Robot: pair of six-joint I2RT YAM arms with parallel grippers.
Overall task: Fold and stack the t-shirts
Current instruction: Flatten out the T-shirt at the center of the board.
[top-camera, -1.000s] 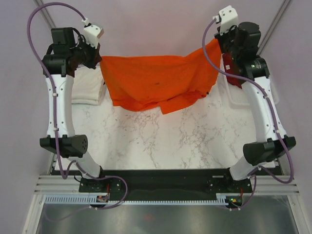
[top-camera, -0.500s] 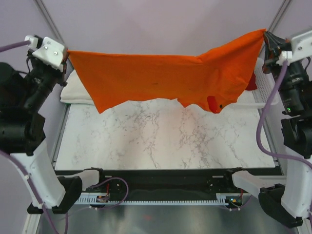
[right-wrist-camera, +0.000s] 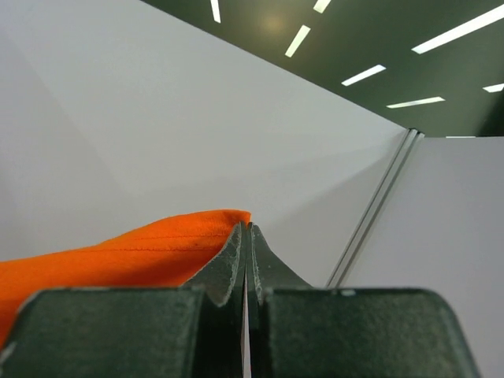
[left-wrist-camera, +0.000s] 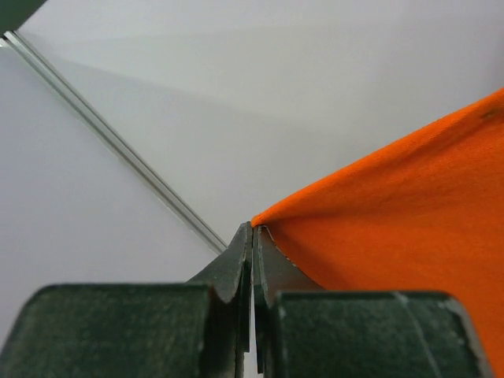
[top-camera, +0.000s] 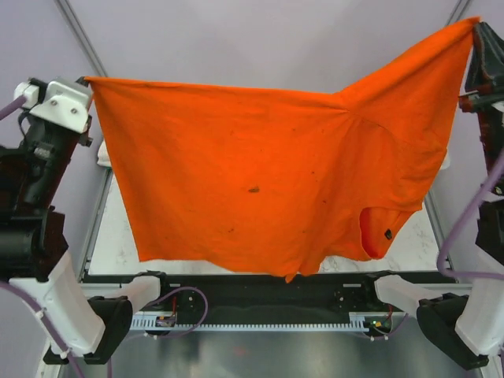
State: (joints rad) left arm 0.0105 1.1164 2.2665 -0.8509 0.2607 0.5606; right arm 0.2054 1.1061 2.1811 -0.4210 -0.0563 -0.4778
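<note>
Orange t-shirt (top-camera: 260,173): in the top external view I see it held up in the air and spread wide above the surface (top-camera: 108,228), suspended by two upper corners. The left hand (top-camera: 88,80) grips the corner at the left. The right hand (top-camera: 475,25) grips the corner at the upper right, which sits higher in the frame, so the top edge dips between the two. The cloth hangs as one broad sheet and hides most of the surface. One sleeve (top-camera: 381,231) dangles at the lower right of the sheet, and a dark speck (top-camera: 253,189) shows near its middle. In the left wrist view, the left hand (left-wrist-camera: 252,236) has its fingers pressed together on a pointed corner of the orange t-shirt (left-wrist-camera: 394,228), and the cloth runs off to the right. A pale wall (left-wrist-camera: 157,118) lies behind. In the right wrist view, the right hand (right-wrist-camera: 246,235) is likewise clamped on a stitched corner of the orange t-shirt (right-wrist-camera: 134,253), and the cloth trails off to the left. Ceiling light strips (right-wrist-camera: 441,35) show above the wall.
</note>
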